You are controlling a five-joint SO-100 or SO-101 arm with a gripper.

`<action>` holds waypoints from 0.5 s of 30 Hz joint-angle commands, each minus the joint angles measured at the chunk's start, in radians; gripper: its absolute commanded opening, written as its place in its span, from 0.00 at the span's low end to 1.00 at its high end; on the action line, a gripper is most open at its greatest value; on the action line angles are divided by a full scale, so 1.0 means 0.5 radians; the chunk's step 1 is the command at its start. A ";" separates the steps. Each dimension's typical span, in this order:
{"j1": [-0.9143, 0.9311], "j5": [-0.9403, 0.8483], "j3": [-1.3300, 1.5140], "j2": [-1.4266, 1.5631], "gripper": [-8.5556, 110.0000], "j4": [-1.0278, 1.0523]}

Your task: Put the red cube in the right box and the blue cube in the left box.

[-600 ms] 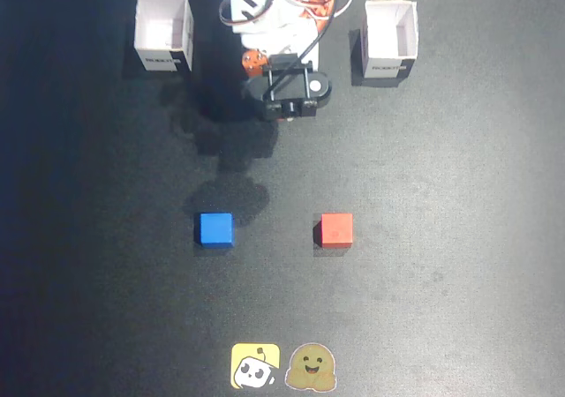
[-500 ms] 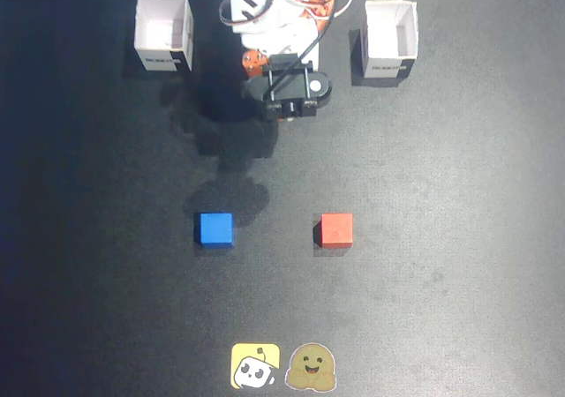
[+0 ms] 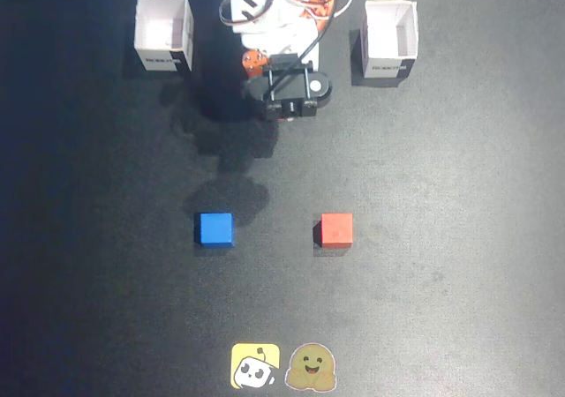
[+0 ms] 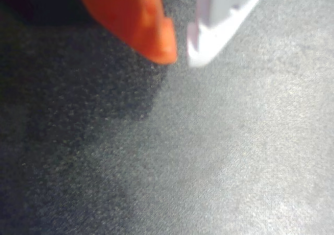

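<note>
red cube, blue cube, well apart

Left box label: a dark strip on its near wall is carrying print too blurred to read.
Right box label: likewise blurred.
Stickers: a yellow one and a brown smiling-face one are lying wordless on the table's near edge.

We see arm folded at far edge of fixed view, centre, white and orange links stacked over base. Black wrist assembly juts toward near side, low over surface. Gripper shows clearly only in wrist view, entering from top edge: orange finger on left, white finger on right. Tips sit close, narrow gap between them, nothing held. Fingertips hang above bare surface.
</note>
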 commanded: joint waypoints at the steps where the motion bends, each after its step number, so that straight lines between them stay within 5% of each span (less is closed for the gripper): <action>1: 0.009 -0.015 -0.021 0.018 0.08 0.006; 15: -0.006 0.012 -0.021 0.018 0.07 -0.006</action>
